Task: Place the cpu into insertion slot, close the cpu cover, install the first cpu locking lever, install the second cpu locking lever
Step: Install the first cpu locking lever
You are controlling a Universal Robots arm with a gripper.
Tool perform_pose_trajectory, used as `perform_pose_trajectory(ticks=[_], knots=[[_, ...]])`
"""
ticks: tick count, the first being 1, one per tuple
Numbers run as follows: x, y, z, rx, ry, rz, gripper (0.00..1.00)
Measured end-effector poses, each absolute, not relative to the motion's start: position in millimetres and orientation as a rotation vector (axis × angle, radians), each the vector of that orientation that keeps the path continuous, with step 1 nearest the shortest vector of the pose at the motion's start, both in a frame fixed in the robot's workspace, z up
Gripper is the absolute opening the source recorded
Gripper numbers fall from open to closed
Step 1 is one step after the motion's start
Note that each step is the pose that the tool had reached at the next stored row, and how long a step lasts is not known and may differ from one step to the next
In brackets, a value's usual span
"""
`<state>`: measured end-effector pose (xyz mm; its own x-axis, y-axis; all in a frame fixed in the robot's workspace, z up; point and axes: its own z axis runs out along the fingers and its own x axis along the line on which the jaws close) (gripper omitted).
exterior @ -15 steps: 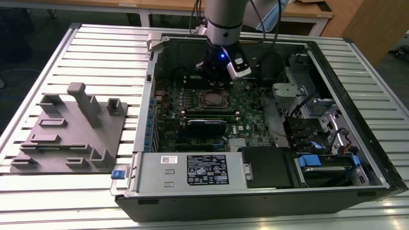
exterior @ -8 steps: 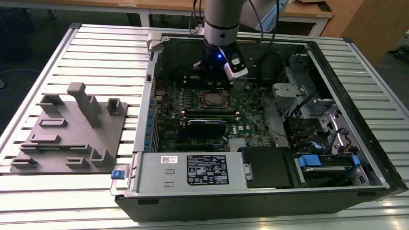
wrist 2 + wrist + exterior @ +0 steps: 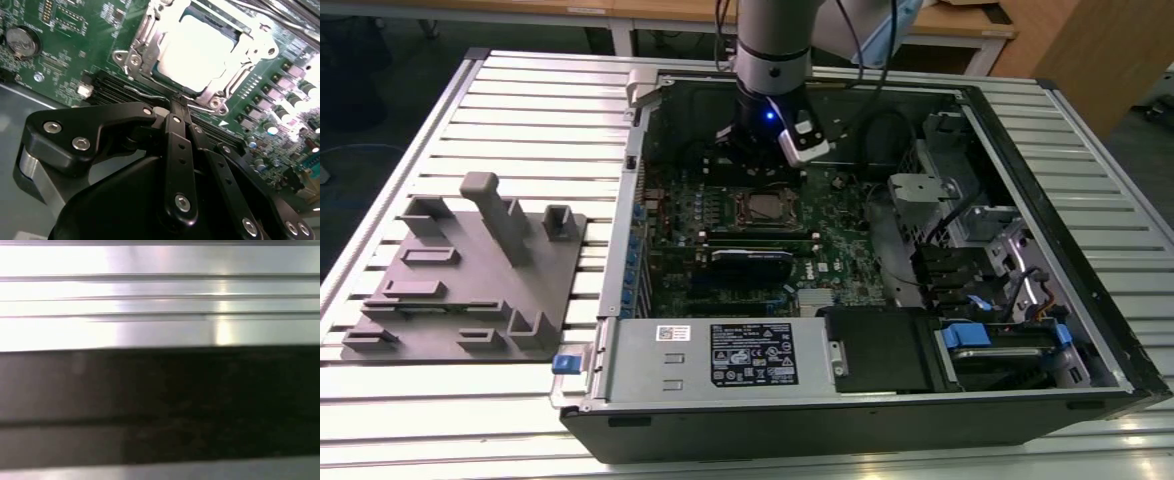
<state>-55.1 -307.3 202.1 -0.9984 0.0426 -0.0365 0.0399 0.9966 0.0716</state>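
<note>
One cpu (image 3: 200, 50) seated — tool (image 3: 176, 105) beside cpu cover (image 3: 145, 35)

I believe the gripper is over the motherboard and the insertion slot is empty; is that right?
Not quite: the insertion slot holds the cpu, framed by the cpu cover, as the second wrist view shows. The gripper is indeed over the motherboard.

From high up and well back, the exterior view looks down on the open computer case (image 3: 854, 435) on the slatted table (image 3: 520, 100). The second wrist view sits just behind the gripper (image 3: 175, 104), peering past it at the insertion slot (image 3: 159, 75) from very near (the same socket lies mid-board in the exterior view). The first wrist view faces bright metal slats (image 3: 160, 290) and a dark band (image 3: 160, 385), close up.
</note>
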Motion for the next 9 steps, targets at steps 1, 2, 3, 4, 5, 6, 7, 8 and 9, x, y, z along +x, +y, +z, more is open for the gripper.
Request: perform_pose_trajectory(ticks=[1,2,3,4,5,6,7,8,9], knots=[[-57,-307,203,0.063,3.1,0.11,0.11],[-59,-307,203,0.062,3.099,0.11,0.11],[-60,-307,204,0.062,3.098,0.11,0.11],[-62,-307,205,0.061,3.097,0.11,0.11],[-63,-307,205,0.061,3.096,0.111,0.11],[-65,-307,205,0.061,3.095,0.111,0.11],[-67,-307,205,0.06,3.094,0.111,0.11],[-69,-307,206,0.06,3.093,0.111,0.11],[-71,-307,206,0.059,3.092,0.111,0.11]])
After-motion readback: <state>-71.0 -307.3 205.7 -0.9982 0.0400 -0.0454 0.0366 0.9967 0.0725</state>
